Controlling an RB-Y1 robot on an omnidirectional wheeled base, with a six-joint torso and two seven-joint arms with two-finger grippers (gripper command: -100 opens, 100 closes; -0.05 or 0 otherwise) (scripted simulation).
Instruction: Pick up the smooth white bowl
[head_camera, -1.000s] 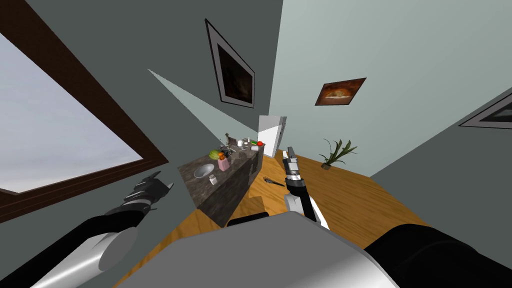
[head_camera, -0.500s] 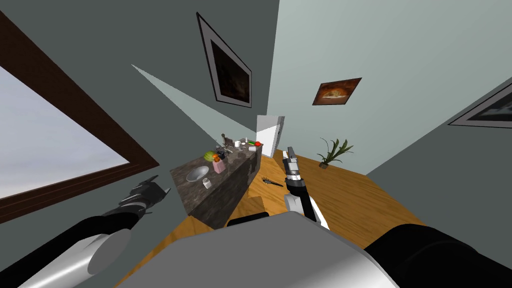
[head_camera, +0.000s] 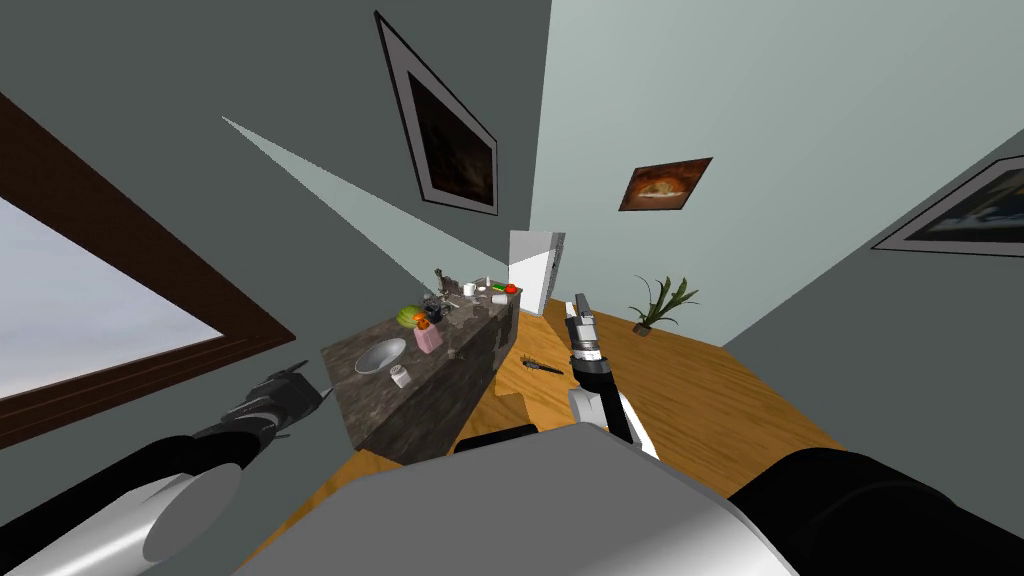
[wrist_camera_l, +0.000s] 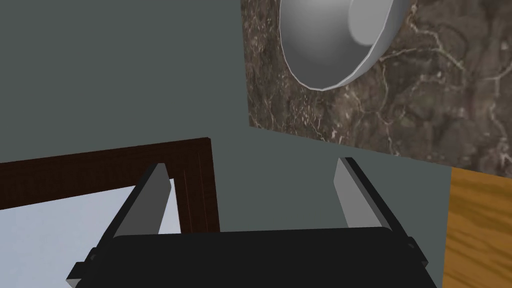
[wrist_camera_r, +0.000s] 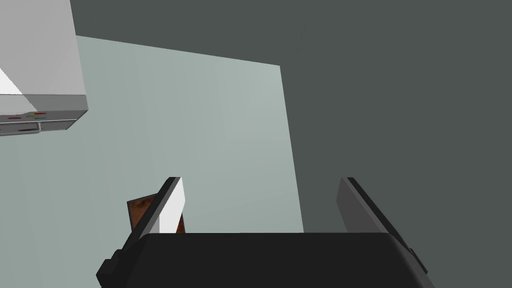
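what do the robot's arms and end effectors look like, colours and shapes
The left arm goes from a light grey cylinder to a black forearm; the right arm shows white, black and grey ribbed segments. The left end effector and right end effector each have a dark box body with two thin, light grey, blade-like fingers.

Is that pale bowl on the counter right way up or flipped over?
Right way up: the bowl rests on the dark counter, its empty hollow facing upward.

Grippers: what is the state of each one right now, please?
Left gripper: open, holding nothing; the bowl lies beyond its fingers.
Right gripper: open, holding nothing.
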